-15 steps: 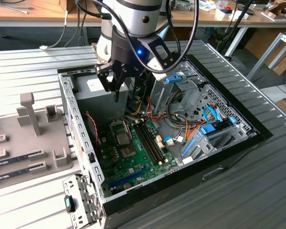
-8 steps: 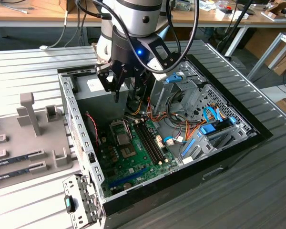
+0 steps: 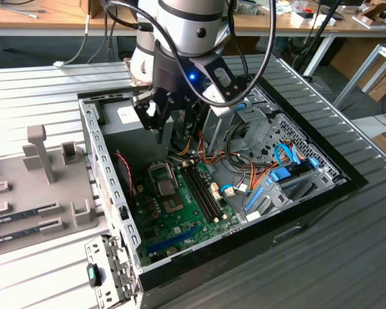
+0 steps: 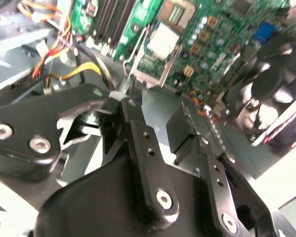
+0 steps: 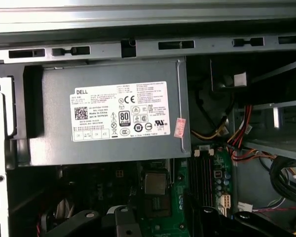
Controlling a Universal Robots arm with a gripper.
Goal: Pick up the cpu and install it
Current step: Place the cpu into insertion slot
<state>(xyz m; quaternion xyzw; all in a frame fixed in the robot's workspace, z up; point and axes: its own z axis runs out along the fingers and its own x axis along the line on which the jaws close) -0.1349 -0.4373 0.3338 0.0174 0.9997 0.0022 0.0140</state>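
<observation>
Tray: one grey tray (image 3: 16, 187) at the exterior view's left, outside the case; two long dark memory sticks (image 3: 27, 211) can be made out on it
Case: one open computer case (image 3: 106, 174), with one green motherboard (image 3: 180, 222) on its floor and one grey power supply (image 5: 113, 113) at its far end
Gripper: one gripper (image 3: 159, 129) with two black fingers (image 4: 138, 143); they are spread apart with a bare gap between them, grasping and touching nothing; it hangs over the case, above the motherboard
Cpu: one cpu (image 3: 165, 187), lying in the open metal frame beside the empty socket on the motherboard, below the gripper and apart from it
Cpu lie: flat, silver top up; it is square, so no long axis shows; its edges run parallel to the memory slots (image 3: 202, 193) just beside it, toward the exterior view's right
Drive cage: one metal drive cage (image 3: 257, 129), further toward the exterior view's right
</observation>
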